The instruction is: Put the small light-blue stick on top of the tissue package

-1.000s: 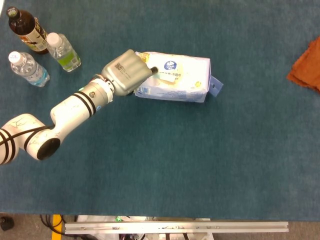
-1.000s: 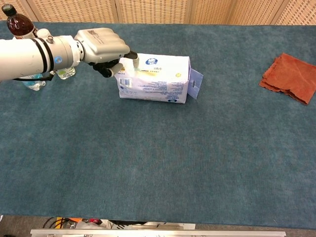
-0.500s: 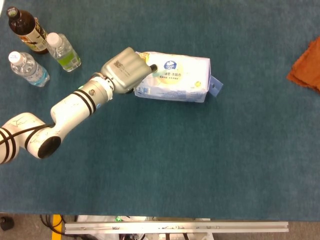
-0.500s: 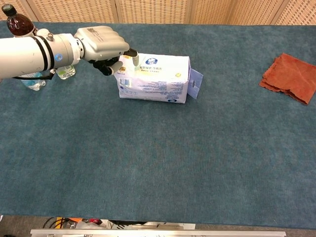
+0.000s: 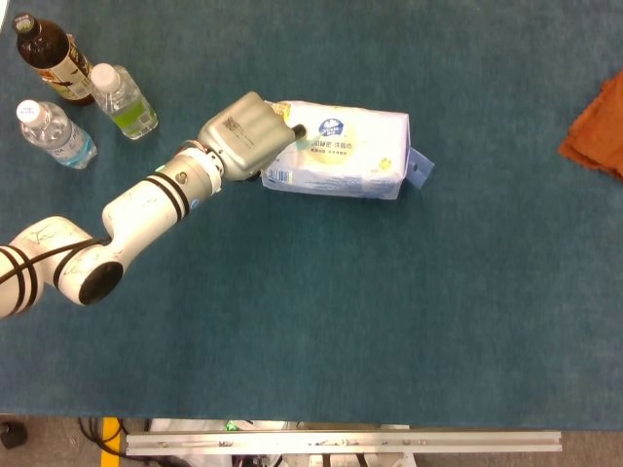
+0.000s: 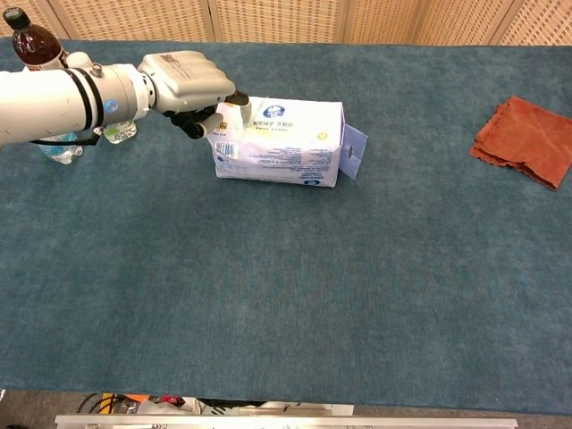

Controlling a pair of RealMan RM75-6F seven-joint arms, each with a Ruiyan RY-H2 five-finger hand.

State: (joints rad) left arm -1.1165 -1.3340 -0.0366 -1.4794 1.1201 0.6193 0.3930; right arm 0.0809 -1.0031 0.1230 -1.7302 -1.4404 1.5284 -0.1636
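The small light-blue stick (image 6: 243, 108) looks light and stiff, best pinched at its middle. The left hand (image 5: 245, 137) pinches it at the left end of the tissue package (image 5: 341, 151). A second ago the hand was in about the same place.

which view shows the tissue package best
The head view: the tissue package lies under the camera, its whole printed top visible except the corner under the left hand. The chest view shows the package lower and slanted, mostly its front label, with the hand covering the same end.
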